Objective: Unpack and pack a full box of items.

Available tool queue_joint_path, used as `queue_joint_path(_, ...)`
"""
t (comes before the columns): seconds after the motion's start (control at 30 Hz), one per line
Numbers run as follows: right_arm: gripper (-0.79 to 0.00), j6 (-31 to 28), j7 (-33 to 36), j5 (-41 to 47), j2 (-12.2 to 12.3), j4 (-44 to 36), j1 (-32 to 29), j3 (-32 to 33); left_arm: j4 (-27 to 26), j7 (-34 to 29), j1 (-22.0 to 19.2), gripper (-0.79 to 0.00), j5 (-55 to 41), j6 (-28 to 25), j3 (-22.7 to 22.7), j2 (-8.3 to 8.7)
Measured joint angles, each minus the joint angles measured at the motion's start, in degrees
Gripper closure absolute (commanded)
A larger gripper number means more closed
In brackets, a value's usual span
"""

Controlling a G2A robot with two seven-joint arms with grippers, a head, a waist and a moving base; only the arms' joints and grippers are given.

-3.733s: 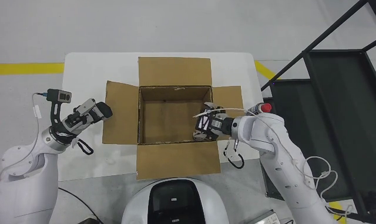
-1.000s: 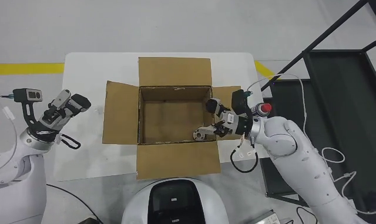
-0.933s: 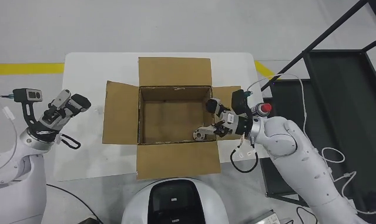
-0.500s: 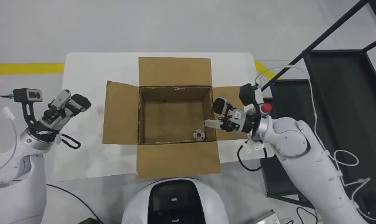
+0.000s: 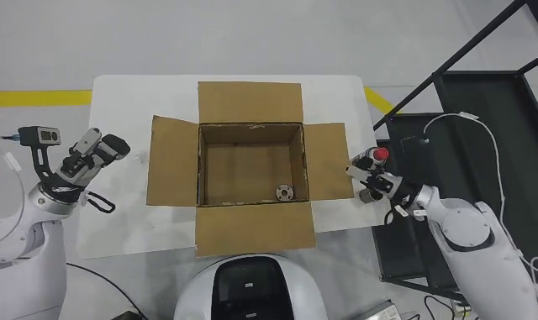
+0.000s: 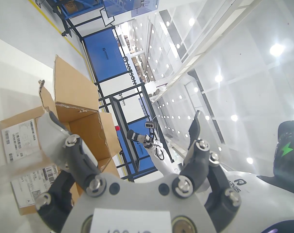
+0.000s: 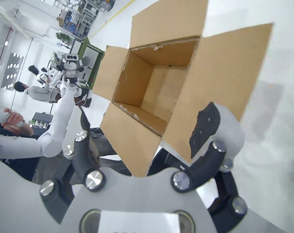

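top view, box: we see the cardboard box (image 5: 235, 173) open in the middle of the frame, standing on the white table (image 5: 126, 102) with all four flaps folded outward.
top view, item: a small round metal part (image 5: 285, 191) lies on the box floor, near the lower right corner of the inside.
top view, left gripper: the left gripper (image 5: 94, 148) hangs at the left of the frame, by the table's left edge, well apart from the box.
top view, right gripper: the right gripper (image 5: 361, 179) sits right of centre, just beside the outer edge of the right flap, with nothing in it.
left wrist view, left gripper: we find the left gripper (image 6: 123, 128) with fingers (image 6: 52, 132) spread wide and nothing between them.
left wrist view, box: the box (image 6: 76, 112) stands beyond one finger, and a flap with labels (image 6: 20, 132) faces us.
right wrist view, right gripper: the right gripper (image 7: 147, 129) has its fingers (image 7: 206, 127) spread, gripping nothing.
right wrist view, box: the box (image 7: 134, 81) lies just ahead, its near flap reaching in between the fingers. We look in at its inner walls.
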Motion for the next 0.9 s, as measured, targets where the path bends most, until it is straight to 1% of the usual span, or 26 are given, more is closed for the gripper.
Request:
queue_joint_path(0.17, -0.785, 1.5, -1.0, -0.4, -0.3, 3.7, -1.6, -0.8, 0.0, 0.0, 0.0, -0.785, 0.0, 0.0, 0.0, 0.00)
queue_joint_path(0.4, -0.785, 1.8, -1.0, -0.3, -0.7, 8.0, -0.2, -4.8, 0.0, 0.0, 0.0, -0.785, 0.0, 0.0, 0.0, 0.00)
queue_joint_path(0.53, -0.785, 1.1, -0.6, 1.8, -1.0, 9.6, 0.8, -7.0, 0.0, 0.0, 0.0, -0.785, 0.0, 0.0, 0.0, 0.00)
queue_joint_path(0.57, -0.656, 0.8, -0.3, 2.3, -1.1, 9.9, 1.1, -7.4, 0.0, 0.0, 0.0, -0.785, 0.0, 0.0, 0.0, 0.00)
queue_joint_path(0.63, -0.289, 0.5, 0.2, 3.1, -1.2, 10.5, 1.7, -8.2, 0.0, 0.0, 0.0, -0.785, 0.0, 0.0, 0.0, 0.00)
queue_joint_path(0.67, -0.018, 0.4, 0.2, 3.5, -1.2, 10.7, 1.9, -8.4, 0.0, 0.0, 0.0, -0.785, 0.0, 0.0, 0.0, 0.00)
queue_joint_path(0.7, 0.000, 0.3, 0.3, 3.9, -1.2, 10.8, 2.0, -8.6, 0.0, 0.0, 0.0, -0.785, 0.0, 0.0, 0.0, 0.00)
queue_joint_path(0.9, 0.000, -0.9, 0.8, 6.6, -1.5, 11.1, 2.4, -9.6, 0.0, 0.0, 0.0, -0.785, 0.0, 0.0, 0.0, 0.00)
